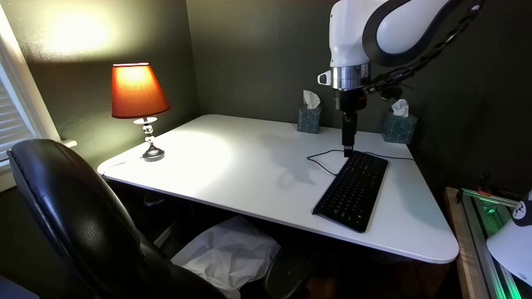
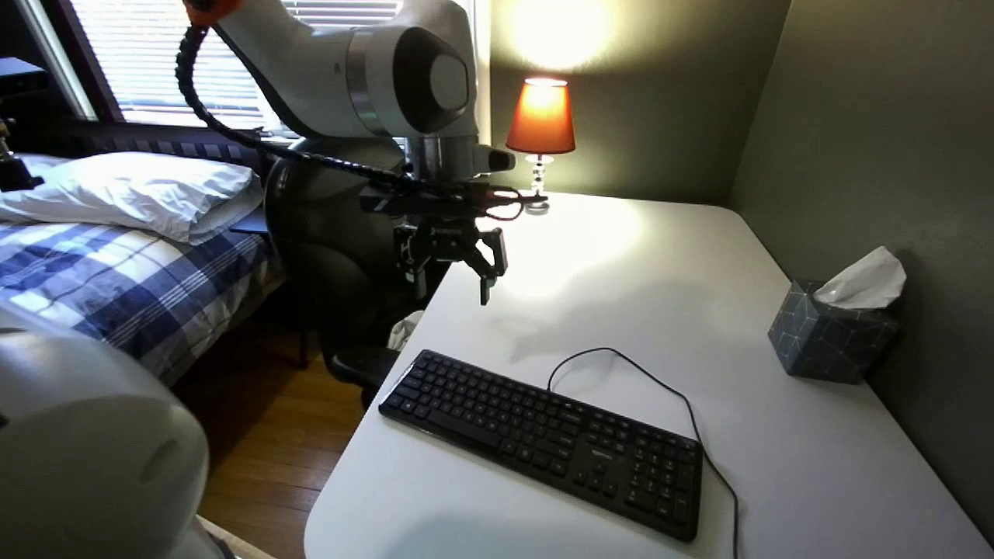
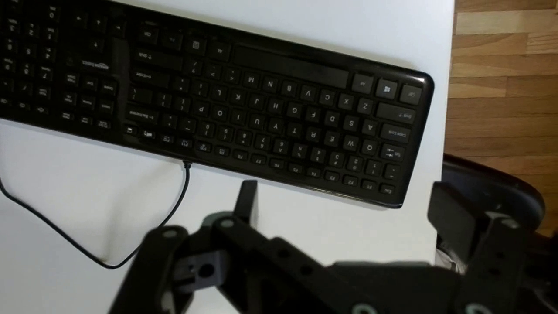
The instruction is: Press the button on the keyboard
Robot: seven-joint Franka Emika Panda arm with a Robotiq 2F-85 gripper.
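- The keyboard (image 2: 540, 439) lies flat on the desk (image 2: 660, 248); in an exterior view it sits on the near side, its long axis slanting from far left to near right.
- It is below the gripper (image 3: 342, 198) and toward the near side of that view; in the wrist view the fingers (image 3: 247, 200) appear just past its far edge, by the left end with the Esc key (image 3: 387, 189).
- So the press likely turns on a shift nearer, across the keyboard's width, then a drop; which key is wanted I cannot tell.
- The fingers are spread wide, nothing between them, touching neither keyboard nor desk; bringing them together should give a cleaner press.
- The cable (image 3: 112, 266) leaves the far edge and loops over the desk.
- A tissue box (image 2: 827, 338) stands to the right and a lamp (image 2: 541, 120) on the far side, both well apart from the keyboard.
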